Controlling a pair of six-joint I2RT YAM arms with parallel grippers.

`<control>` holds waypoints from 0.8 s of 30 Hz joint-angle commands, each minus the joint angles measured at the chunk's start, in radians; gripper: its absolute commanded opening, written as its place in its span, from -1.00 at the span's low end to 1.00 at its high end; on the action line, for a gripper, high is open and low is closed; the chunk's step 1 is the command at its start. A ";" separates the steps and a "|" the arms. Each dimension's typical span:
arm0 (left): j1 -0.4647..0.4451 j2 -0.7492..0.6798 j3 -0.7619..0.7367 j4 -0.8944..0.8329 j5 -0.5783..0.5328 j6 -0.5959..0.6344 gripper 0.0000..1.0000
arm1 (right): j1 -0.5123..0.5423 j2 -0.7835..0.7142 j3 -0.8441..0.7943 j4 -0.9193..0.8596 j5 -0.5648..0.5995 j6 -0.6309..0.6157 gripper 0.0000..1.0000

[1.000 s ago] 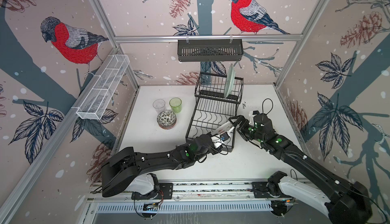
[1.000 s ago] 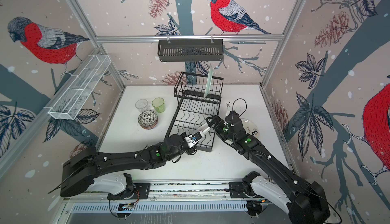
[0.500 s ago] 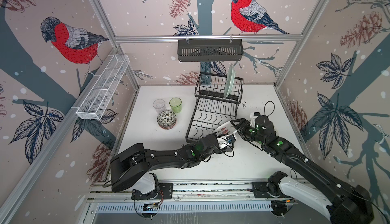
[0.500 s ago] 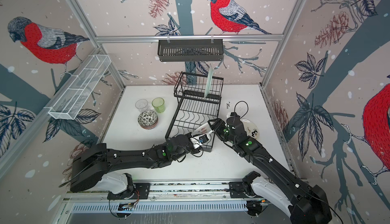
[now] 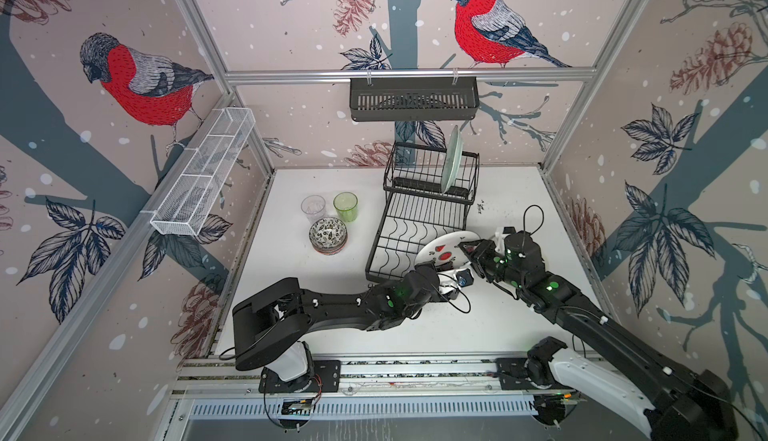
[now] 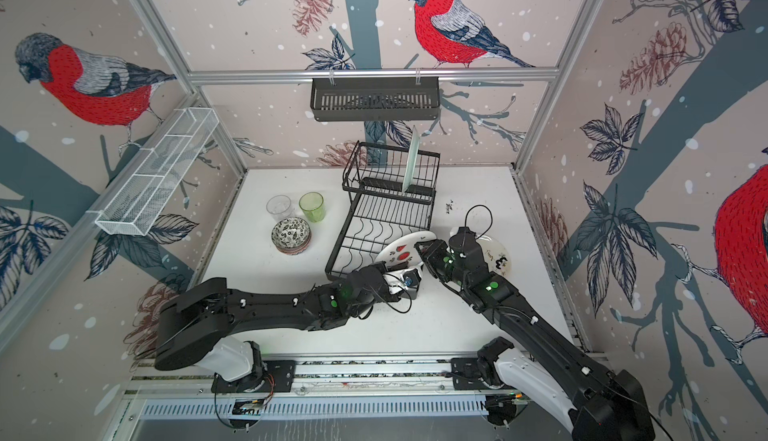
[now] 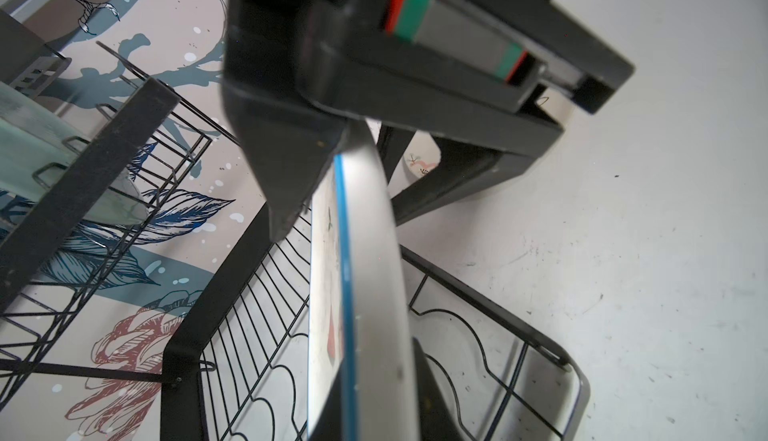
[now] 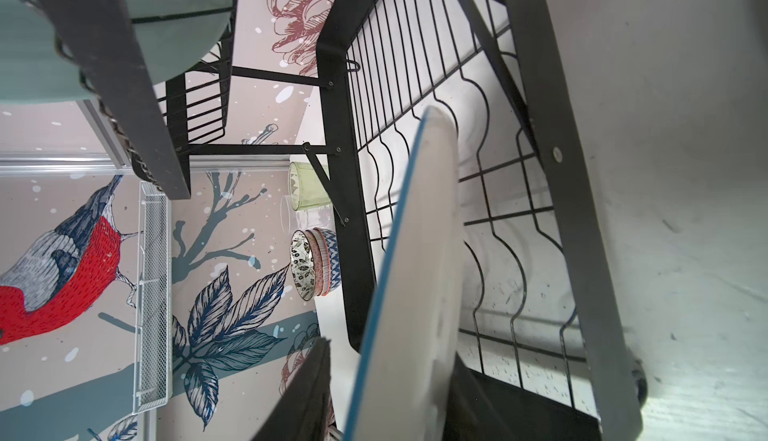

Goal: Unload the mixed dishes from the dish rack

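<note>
Since a second ago the watermelon plate [image 5: 444, 247] turns from edge-on to face-up over the front right corner of the dish rack [image 5: 415, 227], and my right gripper [image 5: 466, 247] narrows around its rim.

Top views: my left gripper [image 5: 438, 267] pinches the near rim and the right one meets the opposite rim, so the plate spans the gap between my wrists. Pale green plate [image 6: 411, 160] stands in the raised slots. White plate [image 6: 496, 254] lies on the table [image 6: 457, 314] by my right wrist.

Left wrist: jaws clamped on the blue-edged rim, plate running straight away.

Right wrist: rim sits between my fingers [image 8: 303, 393] with a sliver of gap on one side. Not yet clamped, I judge. Hand-over rightward looks next, since my right arm is nearer that white plate.
</note>
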 commanded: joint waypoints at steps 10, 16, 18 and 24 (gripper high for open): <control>-0.046 0.050 0.002 0.213 -0.134 0.025 -1.00 | -0.008 -0.007 -0.008 0.055 -0.027 -0.054 -0.64; -0.054 0.054 0.002 0.222 -0.127 0.000 -1.00 | -0.012 0.005 -0.002 0.048 -0.038 -0.064 -0.93; -0.056 0.052 0.000 0.224 -0.129 -0.009 -1.00 | -0.013 0.009 0.000 0.046 -0.041 -0.067 -0.95; -0.057 0.058 -0.002 0.222 -0.130 -0.056 -0.64 | -0.019 0.008 -0.003 0.039 -0.041 -0.066 -0.99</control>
